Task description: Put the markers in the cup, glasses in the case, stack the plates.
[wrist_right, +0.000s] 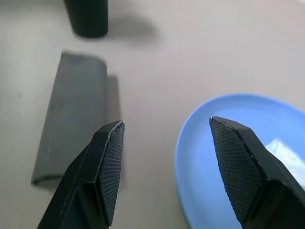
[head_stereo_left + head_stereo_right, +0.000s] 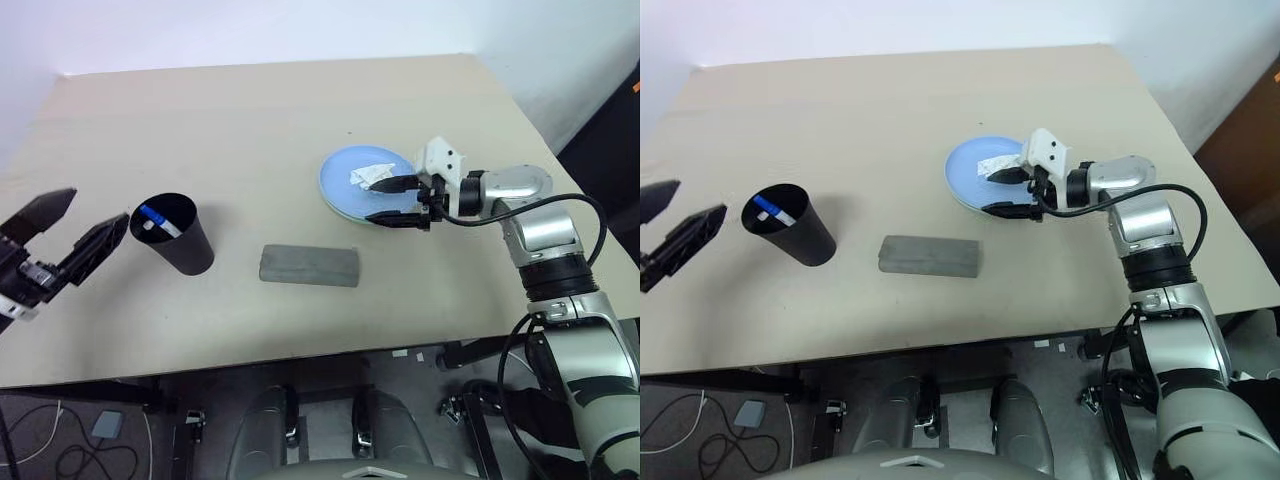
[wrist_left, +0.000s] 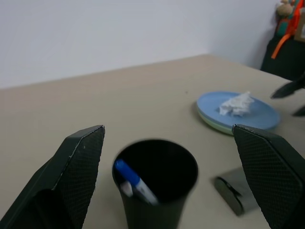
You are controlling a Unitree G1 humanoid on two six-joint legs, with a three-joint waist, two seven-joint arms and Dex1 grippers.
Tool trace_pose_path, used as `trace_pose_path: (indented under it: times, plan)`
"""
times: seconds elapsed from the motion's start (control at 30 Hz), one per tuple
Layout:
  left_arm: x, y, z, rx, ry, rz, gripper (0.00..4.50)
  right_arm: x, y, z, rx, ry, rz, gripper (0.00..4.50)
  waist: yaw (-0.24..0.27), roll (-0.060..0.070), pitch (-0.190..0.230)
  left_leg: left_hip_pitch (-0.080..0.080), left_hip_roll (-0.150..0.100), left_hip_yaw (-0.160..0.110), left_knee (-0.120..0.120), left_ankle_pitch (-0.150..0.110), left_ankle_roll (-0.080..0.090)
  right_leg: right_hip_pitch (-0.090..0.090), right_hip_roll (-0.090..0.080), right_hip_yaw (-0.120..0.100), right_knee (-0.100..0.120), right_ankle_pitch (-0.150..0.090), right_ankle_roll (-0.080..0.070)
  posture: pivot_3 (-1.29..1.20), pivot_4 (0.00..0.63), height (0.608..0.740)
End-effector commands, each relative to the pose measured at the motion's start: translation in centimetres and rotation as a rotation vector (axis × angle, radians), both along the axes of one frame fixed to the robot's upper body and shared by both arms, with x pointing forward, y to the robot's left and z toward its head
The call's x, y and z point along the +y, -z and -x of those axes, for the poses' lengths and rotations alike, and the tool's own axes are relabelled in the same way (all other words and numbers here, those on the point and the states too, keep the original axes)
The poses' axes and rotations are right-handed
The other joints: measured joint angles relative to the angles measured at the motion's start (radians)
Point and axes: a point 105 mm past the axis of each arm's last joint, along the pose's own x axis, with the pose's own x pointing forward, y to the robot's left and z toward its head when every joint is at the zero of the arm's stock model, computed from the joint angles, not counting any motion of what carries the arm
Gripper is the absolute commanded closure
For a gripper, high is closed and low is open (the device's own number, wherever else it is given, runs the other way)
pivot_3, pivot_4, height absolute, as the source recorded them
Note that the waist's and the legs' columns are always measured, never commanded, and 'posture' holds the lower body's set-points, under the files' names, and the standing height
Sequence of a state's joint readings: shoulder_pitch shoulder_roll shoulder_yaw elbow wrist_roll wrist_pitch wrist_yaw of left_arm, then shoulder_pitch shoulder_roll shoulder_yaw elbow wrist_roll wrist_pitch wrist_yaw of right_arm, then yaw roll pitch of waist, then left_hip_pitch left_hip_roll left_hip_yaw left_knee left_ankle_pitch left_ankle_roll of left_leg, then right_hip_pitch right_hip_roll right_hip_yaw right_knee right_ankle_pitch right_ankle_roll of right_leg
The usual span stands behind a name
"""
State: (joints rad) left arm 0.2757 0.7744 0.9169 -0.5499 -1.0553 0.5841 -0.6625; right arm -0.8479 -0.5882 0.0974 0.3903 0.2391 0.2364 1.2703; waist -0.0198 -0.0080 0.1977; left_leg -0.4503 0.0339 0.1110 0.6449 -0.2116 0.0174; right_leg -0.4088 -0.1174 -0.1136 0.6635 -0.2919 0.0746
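Standing markers point(image 2: 153, 219) in cup point(image 2: 178, 234), my left gripper point(image 2: 62, 232) agape beside it, right gripper point(image 2: 390, 201) spread, empty, over stacked plates point(image 2: 345, 192), case point(image 2: 308, 265) between.

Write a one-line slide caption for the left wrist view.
Open left pincer frames the cup holding markers; stacked plates with tissue beyond.

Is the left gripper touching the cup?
Apart. In the right eye view, the open left gripper sits clear of the cup, with bare table between the nearer fingertip and the rim.
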Motion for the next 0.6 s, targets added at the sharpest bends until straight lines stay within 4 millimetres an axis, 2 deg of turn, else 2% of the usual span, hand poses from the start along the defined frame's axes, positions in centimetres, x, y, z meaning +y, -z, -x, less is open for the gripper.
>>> trace_pose_path:
  times: [0.03, 0.17, 0.23, 0.27, 0.37, 0.6]
  plan:
    - [-1.1, -0.5, 1.2, -0.015, 0.047, -0.033, 0.03, -0.1, -1.2, 0.4, -0.016, -0.002, -0.083, 1.49, 0.004, 0.000, 0.000, 0.001, 0.000, 0.000, 0.000, 0.000, 0.000, 0.000, 0.000, 0.000, 0.000, 0.000, 0.000, 0.00, 0.150, 0.719]
    - [-2.6, 1.3, 0.4, 0.022, 0.076, -0.047, 0.03, -0.7, -1.0, 0.7, 0.027, 0.037, -0.166, 1.49, 0.007, 0.000, 0.000, 0.001, 0.000, -0.001, 0.000, -0.001, 0.002, 0.001, -0.001, 0.000, -0.003, -0.001, -0.004, 0.00, 0.150, 0.719]
    - [-4.3, 2.7, -0.6, 0.024, 0.133, -0.033, 0.03, -1.0, -0.3, 1.4, 0.057, 0.049, -0.181, 1.49, 0.004, 0.000, 0.000, 0.000, 0.000, 0.000, 0.000, -0.001, 0.002, 0.000, -0.001, 0.000, -0.004, -0.001, -0.005, 0.00, 0.150, 0.719]
    - [-5.2, 3.4, -1.1, 0.026, 0.160, -0.032, 0.03, -1.1, -0.1, 1.7, 0.067, 0.056, -0.183, 1.49, 0.009, 0.004, -0.002, -0.001, 0.000, 0.000, -0.001, -0.001, 0.002, 0.000, -0.001, 0.000, -0.005, 0.000, -0.006, 0.00, 0.150, 0.719]
    - [-7.1, 4.9, -2.0, 0.035, 0.237, -0.051, 0.03, -1.2, -0.1, 2.2, 0.084, 0.072, -0.196, 1.49, 0.008, 0.005, -0.002, -0.002, 0.000, 0.000, -0.003, -0.001, 0.002, 0.001, -0.001, 0.000, -0.007, 0.002, -0.003, 0.00, 0.150, 0.719]
    - [-8.9, 5.1, -3.7, -0.006, 0.327, -0.066, 0.03, -1.8, 0.0, 2.8, 0.080, 0.104, -0.181, 1.49, 0.006, 0.005, -0.002, -0.004, 0.000, 0.000, -0.003, -0.001, 0.003, 0.001, 0.002, -0.001, -0.007, 0.002, -0.002, 0.00, 0.150, 0.719]
